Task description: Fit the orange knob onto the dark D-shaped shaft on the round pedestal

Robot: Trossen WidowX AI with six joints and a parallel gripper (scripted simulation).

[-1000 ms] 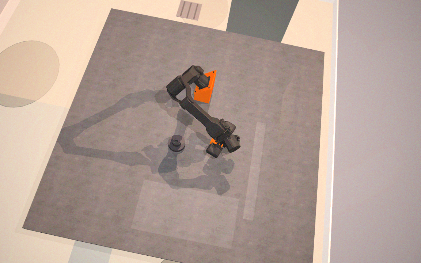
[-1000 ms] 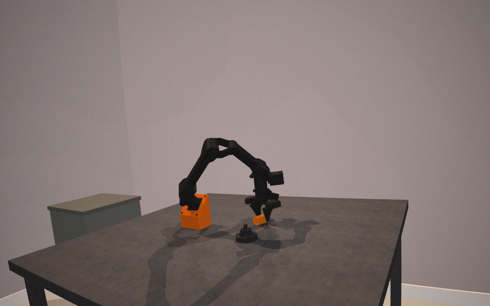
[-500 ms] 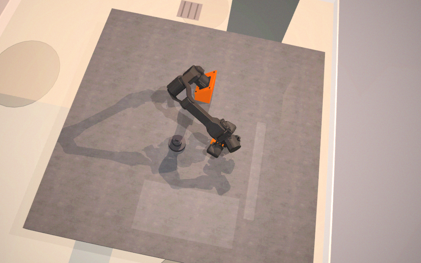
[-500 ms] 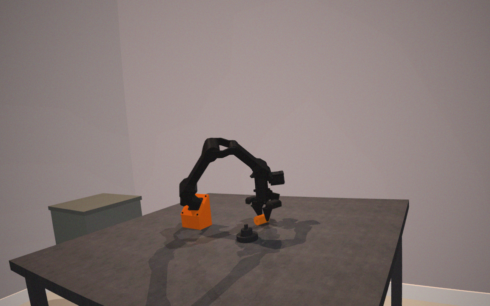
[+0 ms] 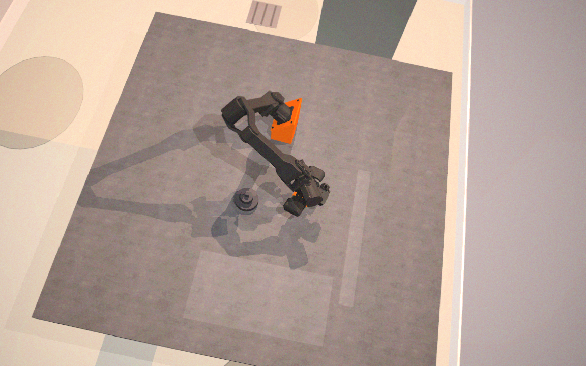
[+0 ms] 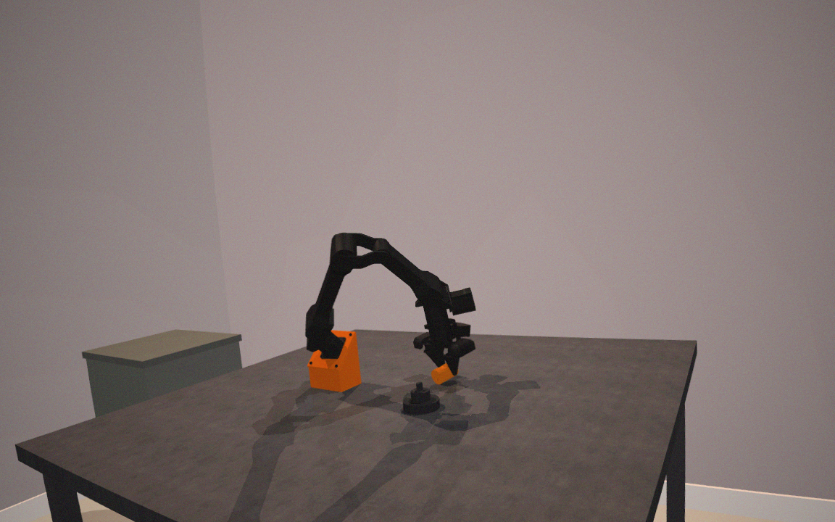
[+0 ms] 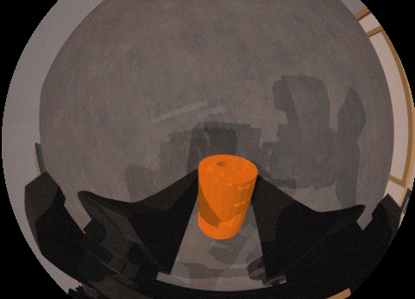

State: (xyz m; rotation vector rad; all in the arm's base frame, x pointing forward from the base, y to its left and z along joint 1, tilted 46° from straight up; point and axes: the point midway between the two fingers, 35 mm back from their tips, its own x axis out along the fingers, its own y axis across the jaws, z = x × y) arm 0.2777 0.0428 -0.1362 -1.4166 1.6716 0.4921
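My gripper [image 5: 301, 203] [image 6: 444, 367] [image 7: 225, 176] is shut on the orange knob [image 5: 294, 194] [image 6: 441, 374] [image 7: 226, 195]. The knob is a short cylinder, held tilted a little above the table. In the wrist view its end face with a small hole points up toward the camera. The round dark pedestal [image 5: 245, 203] [image 6: 420, 406] with its upright dark shaft [image 5: 245, 195] [image 6: 418, 390] stands on the table to the left of the gripper, apart from the knob. The shaft's flat side does not show. The pedestal is out of the wrist view.
The arm's orange base block [image 5: 284, 130] [image 6: 337, 374] stands at the back of the dark table [image 5: 149, 273] [image 6: 537, 454]. A grey-green cabinet [image 6: 161, 366] stands off the table's left side. The table's edges are far from the gripper.
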